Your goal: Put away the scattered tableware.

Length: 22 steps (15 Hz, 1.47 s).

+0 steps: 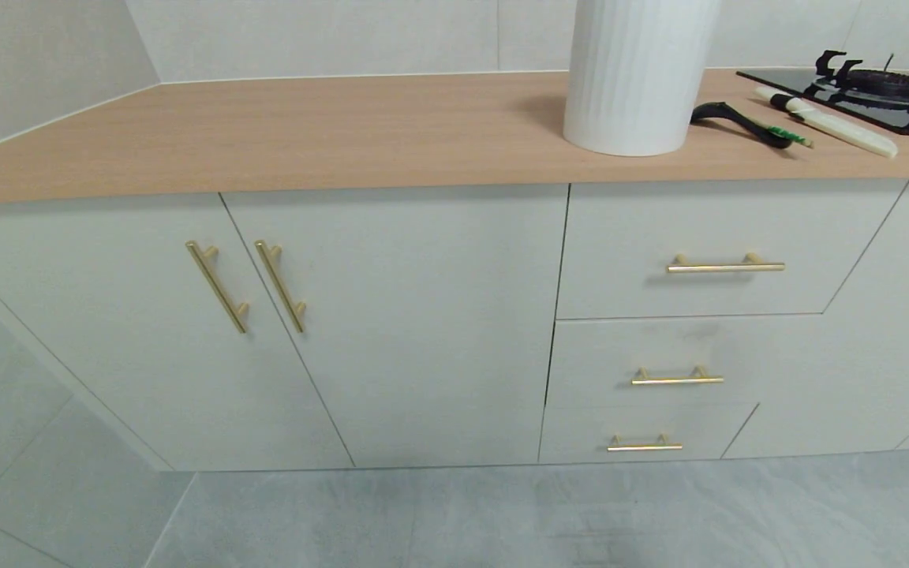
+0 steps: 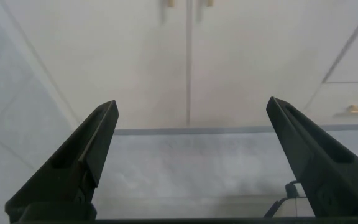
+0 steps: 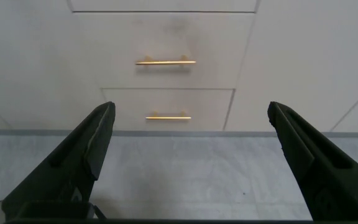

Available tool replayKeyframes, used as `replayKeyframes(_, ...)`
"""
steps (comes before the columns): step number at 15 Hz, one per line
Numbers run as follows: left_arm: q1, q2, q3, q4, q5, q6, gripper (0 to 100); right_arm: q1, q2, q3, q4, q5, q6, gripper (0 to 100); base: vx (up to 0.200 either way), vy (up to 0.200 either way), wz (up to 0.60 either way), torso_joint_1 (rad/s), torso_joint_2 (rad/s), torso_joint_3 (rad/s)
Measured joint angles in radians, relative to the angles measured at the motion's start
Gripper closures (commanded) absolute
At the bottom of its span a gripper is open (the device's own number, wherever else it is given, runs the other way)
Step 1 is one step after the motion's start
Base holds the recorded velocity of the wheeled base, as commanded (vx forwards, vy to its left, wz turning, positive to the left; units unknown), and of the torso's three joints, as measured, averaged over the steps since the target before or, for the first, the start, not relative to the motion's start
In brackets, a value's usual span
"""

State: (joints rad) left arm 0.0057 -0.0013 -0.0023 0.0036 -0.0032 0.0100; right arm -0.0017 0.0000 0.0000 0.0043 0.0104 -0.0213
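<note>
I observe the left gripper [image 2: 192, 109] with its two dark fingers spread wide and nothing between them. It faces the foot of the paired cabinet doors [image 2: 188, 68] and the grey floor [image 2: 185, 168] below them. The right gripper [image 3: 191, 109] is likewise spread wide and holds nothing. It faces the lower drawers [image 3: 166, 87], with two of their gold bar handles ahead of it.

The tableware lies on the wooden countertop [image 1: 304, 134], toward its right end and close to the front edge. I note a black-handled utensil [image 1: 738, 122] with a curved handle and a green tip. It lies just beside the base of a tall white ribbed container [image 1: 636, 79]. A long cream-white utensil [image 1: 837, 125] with a dark band near its far end lies just to the right of it, between it and the black hob [image 1: 880, 91] at the countertop's right rear. I cannot tell whether the two utensils touch.

Both cabinet doors and all three drawers stand closed. Both grippers are low before the cabinet front, well apart from the tableware.
</note>
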Motion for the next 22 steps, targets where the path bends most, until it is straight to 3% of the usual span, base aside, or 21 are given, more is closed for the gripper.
replayKeyframes(7, 0.000, 0.000, 0.000, -0.002, 0.000, -0.005, 0, -0.001, 0.000, 0.000, 0.000, 0.000, 0.000, 0, 0.000, -0.029, 0.00, 0.000, 0.00, 0.000)
replayKeyframes(12, 0.000, 0.000, 0.000, -0.002, 0.001, -0.007, 0, 0.000, 0.000, 0.000, 0.000, 0.000, 0.000, 0, 0.200, 0.000, 0.00, 0.003, 0.00, 0.001)
replayKeyframes(22, 0.000, 0.000, -0.001, -0.002, 0.001, -0.007, 0, 0.000, 0.000, 0.000, -0.001, 0.001, -0.006, 0, 0.000, 0.000, 0.00, 0.000, 0.00, 0.000)
